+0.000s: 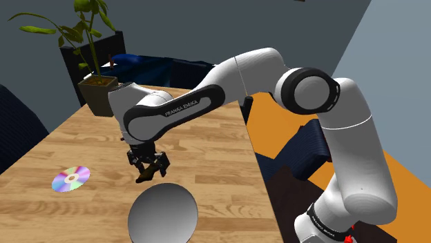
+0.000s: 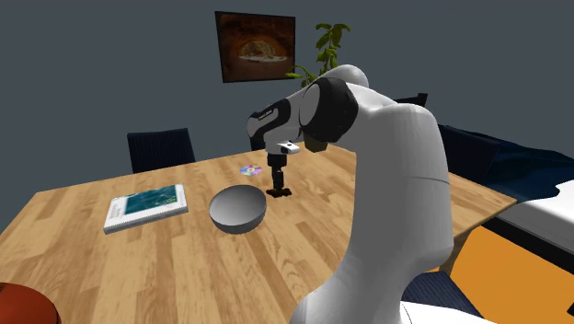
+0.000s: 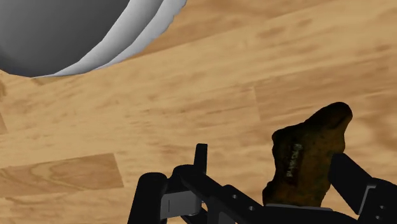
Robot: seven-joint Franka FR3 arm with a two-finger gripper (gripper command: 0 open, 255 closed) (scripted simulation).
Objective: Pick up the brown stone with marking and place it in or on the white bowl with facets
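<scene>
Wrist view: a brown, rough-edged stone with a pale marking down its face (image 3: 305, 159) stands between the fingers of the black two-finger gripper (image 3: 249, 173). The fingers are spread wide. The stone lies close against one finger (image 3: 356, 184), and a broad gap separates it from the other (image 3: 151, 200), so it is not clasped. I cannot tell whether it rests on the light wooden plank table (image 3: 191, 95).

Ahead of the fingertips, across a stretch of bare planks, sits the pale grey round bowl (image 3: 137, 38), its rim slightly jagged.

From the shoulder view, the gripper (image 1: 150, 167) hangs low over the table, just short of the bowl (image 1: 162, 214). A shiny rainbow-tinted disc (image 1: 71, 179) lies off to one side of the fingers, well apart. A potted green plant (image 1: 97, 86) stands at the far table edge.

From the second exterior view, a flat teal-covered book (image 2: 145, 206) lies beyond the bowl (image 2: 237, 210) from the fingers, and a dark chair (image 2: 161, 147) stands behind the table.
</scene>
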